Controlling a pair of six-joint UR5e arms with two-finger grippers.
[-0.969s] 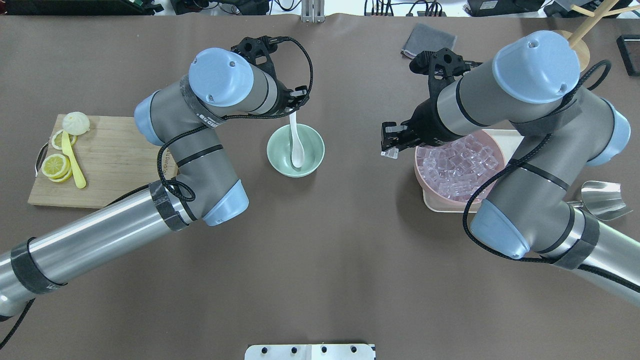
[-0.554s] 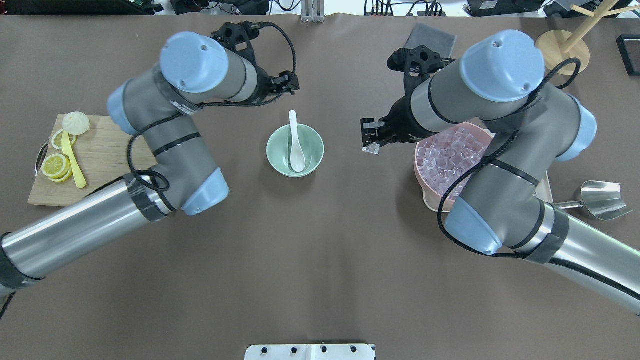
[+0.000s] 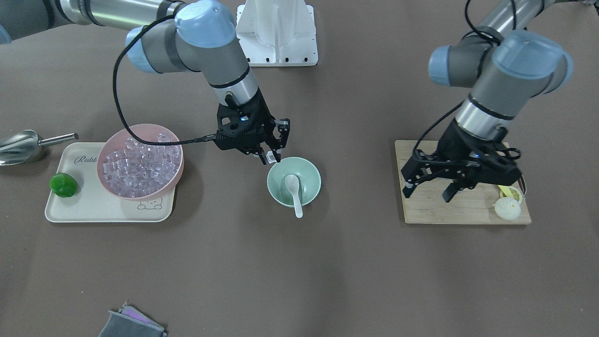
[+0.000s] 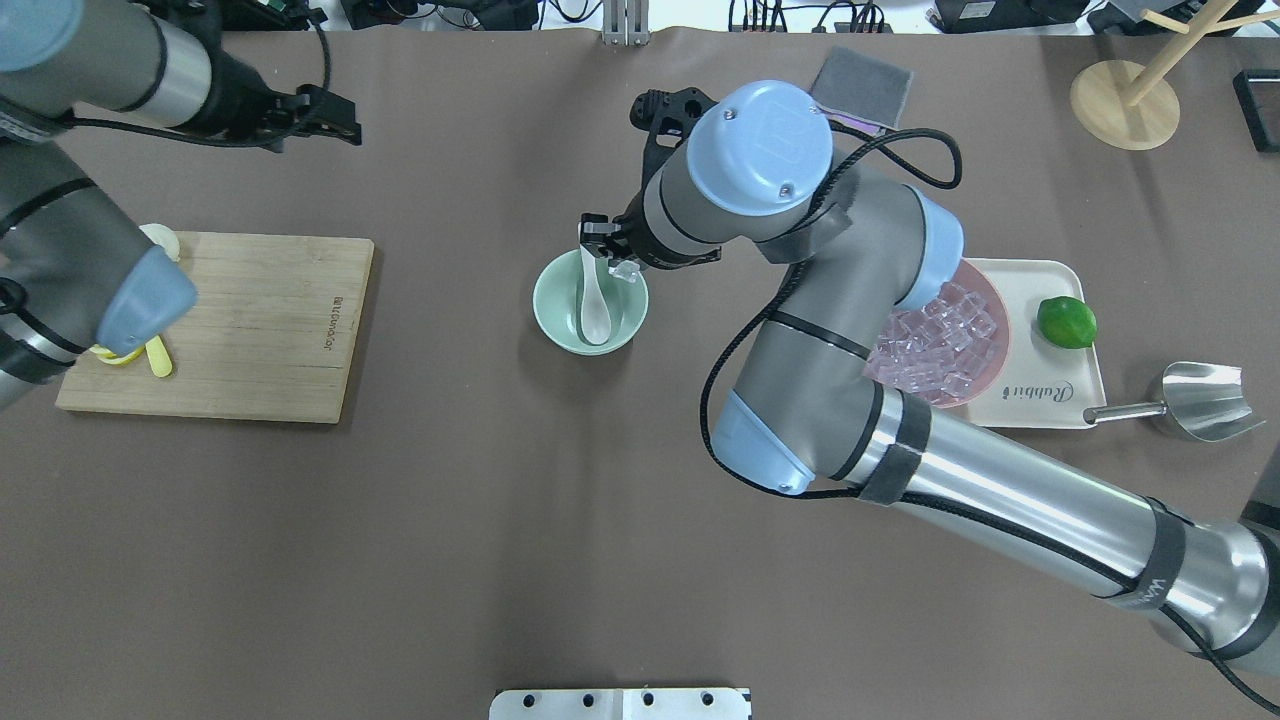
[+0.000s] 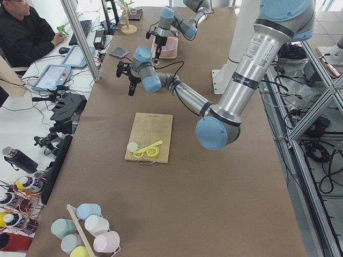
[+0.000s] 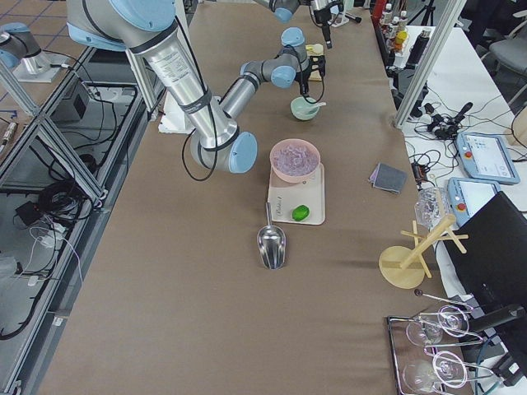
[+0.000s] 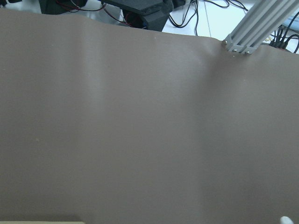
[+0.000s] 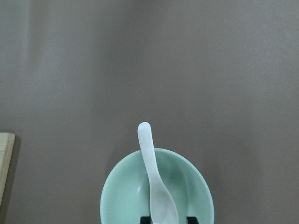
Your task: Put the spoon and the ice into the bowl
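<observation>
The mint-green bowl (image 4: pixel 560 310) stands at mid-table with the white spoon (image 4: pixel 592 305) lying in it, handle over the far rim. Both show in the front view, bowl (image 3: pixel 311 180) and spoon (image 3: pixel 294 187), and in the right wrist view, bowl (image 8: pixel 124 196) and spoon (image 8: pixel 153 179). My right gripper (image 4: pixel 610 255) (image 3: pixel 272 155) is shut on a clear ice cube (image 4: pixel 626 270) (image 3: pixel 270 158), held just above the bowl's rim. My left gripper (image 3: pixel 428 191) (image 4: pixel 340 118) is open and empty, raised near the wooden cutting board (image 3: pixel 444 213).
A pink bowl (image 3: pixel 180 166) full of ice cubes (image 3: pixel 140 164) and a lime (image 3: pixel 63 185) sit on a cream tray (image 3: pixel 93 206). A steel scoop (image 4: pixel 1200 400) lies beside it. A yellow spoon (image 4: pixel 157 360) lies on the board (image 4: pixel 250 320). A grey cloth (image 4: pixel 860 85) lies at the far edge.
My right gripper has carried the ice cube from beside the pink bowl to over the green bowl. My left arm has drawn away to the left, leaving the spoon in the bowl.
</observation>
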